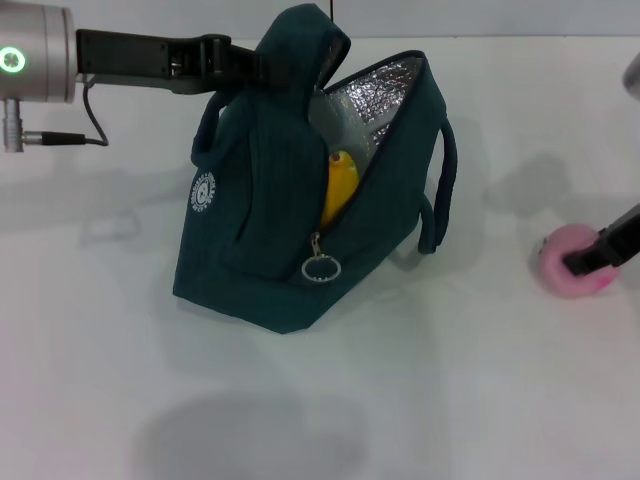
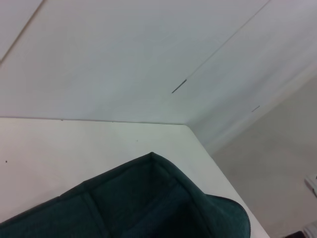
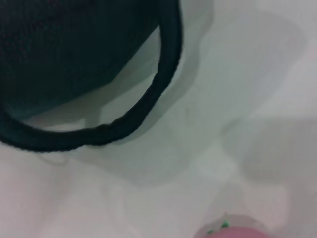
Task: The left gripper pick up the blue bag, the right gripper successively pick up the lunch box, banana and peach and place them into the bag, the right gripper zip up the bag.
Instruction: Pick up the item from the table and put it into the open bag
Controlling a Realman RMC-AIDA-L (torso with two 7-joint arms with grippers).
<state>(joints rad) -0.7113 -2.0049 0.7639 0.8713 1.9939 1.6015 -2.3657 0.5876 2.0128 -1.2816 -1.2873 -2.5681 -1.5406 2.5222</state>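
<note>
The right gripper (image 1: 585, 262) is touching the round pink peach (image 1: 573, 262), far right of the open dark-blue fabric bag (image 1: 260, 230); its grip cannot be told.

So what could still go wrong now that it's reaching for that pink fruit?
The right hand touches the round pink peach from one side on the white table; the peach could roll away. The dark teal fabric bag hangs from the left hand by one top edge, so it could slip or sag. Its foil-lined opening is narrow, and the yellow banana already sits there, so the peach might catch.
</note>
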